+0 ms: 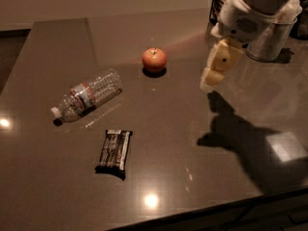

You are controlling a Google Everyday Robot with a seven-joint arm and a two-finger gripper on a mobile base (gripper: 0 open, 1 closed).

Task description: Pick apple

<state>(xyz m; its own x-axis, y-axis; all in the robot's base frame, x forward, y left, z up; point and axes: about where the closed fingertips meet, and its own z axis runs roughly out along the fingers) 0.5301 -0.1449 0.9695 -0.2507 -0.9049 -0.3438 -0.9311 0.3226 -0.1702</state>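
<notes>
The apple (154, 59) is small, round and red-orange with a short stem. It sits upright on the dark table (173, 143), toward the back centre. My gripper (210, 82) hangs from the white arm at the upper right, above the table, to the right of the apple and apart from it. It holds nothing that I can see.
A clear plastic bottle (87, 96) lies on its side left of the apple. A dark snack bar (115, 150) lies in front of the bottle. A black wire basket (217, 9) and a metal cup (272, 36) stand at the back right, partly behind the arm.
</notes>
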